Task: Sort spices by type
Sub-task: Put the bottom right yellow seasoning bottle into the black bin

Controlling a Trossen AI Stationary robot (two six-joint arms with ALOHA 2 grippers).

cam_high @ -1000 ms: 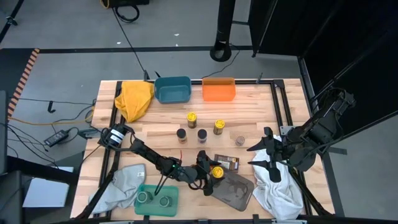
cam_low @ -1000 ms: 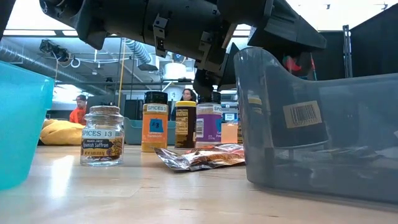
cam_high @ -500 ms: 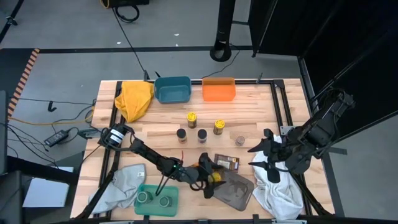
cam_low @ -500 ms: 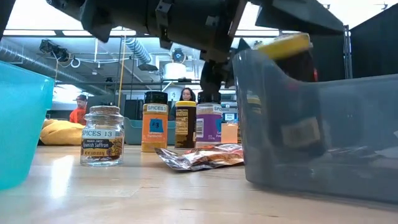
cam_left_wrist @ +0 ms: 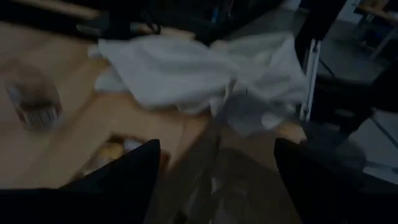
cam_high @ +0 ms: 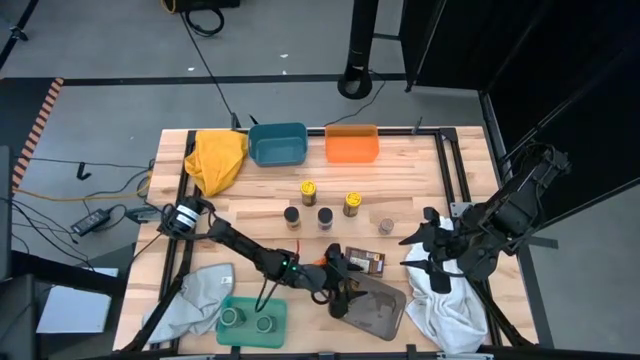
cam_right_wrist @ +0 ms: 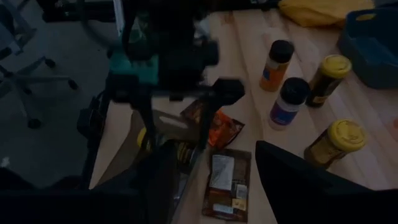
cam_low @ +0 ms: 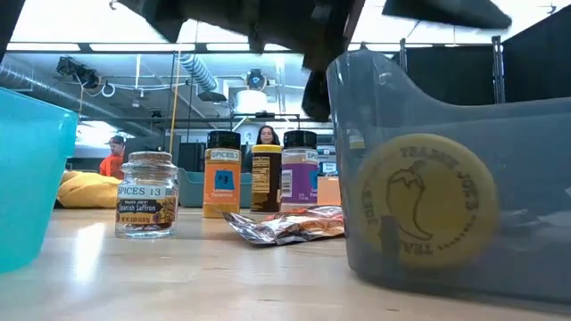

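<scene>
Grey plastic walls of the tray [cam_low: 500,134] fill the right of the low view, and a yellow-lidded jar [cam_low: 426,212] lies on its side inside, lid facing out. The left hand [cam_high: 338,290] hangs over that tray [cam_high: 380,312] at the desk's [cam_high: 420,190] near edge, fingers spread apart with nothing between them. Just beside the tray lie an orange packet [cam_right_wrist: 214,132] and a brown packet [cam_high: 364,261]. Farther back stand five more jars: two yellow-lidded [cam_high: 308,188], two dark-lidded [cam_high: 292,215] and a clear one [cam_high: 387,226]. Two green-lidded jars [cam_high: 232,317] sit in the green tray [cam_high: 251,305]. The right hand [cam_high: 418,250] waits over a white cloth [cam_high: 450,310], fingers spread.
</scene>
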